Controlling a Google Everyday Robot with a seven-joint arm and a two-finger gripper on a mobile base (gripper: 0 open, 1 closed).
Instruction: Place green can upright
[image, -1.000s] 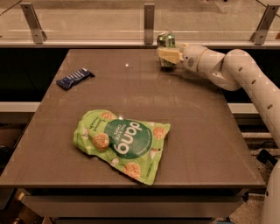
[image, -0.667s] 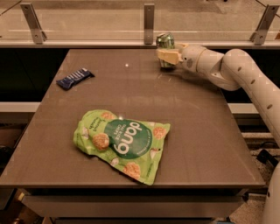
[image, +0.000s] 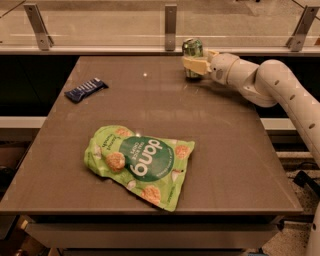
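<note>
The green can is small and shiny, with a silver top. It stands about upright at the far edge of the brown table, right of the middle. My gripper reaches in from the right on the white arm. It is shut around the can's lower half, and one pale finger crosses the can's front. The can's base is at or just above the table surface; I cannot tell which.
A large flat green "dang" snack pouch lies at the table's front middle. A dark blue snack bar lies at the far left. A glass barrier with metal posts runs behind the table's far edge.
The gripper and the can have shifted slightly down and to the right, and the can now stands straighter. The pouch and the bar have not moved.
</note>
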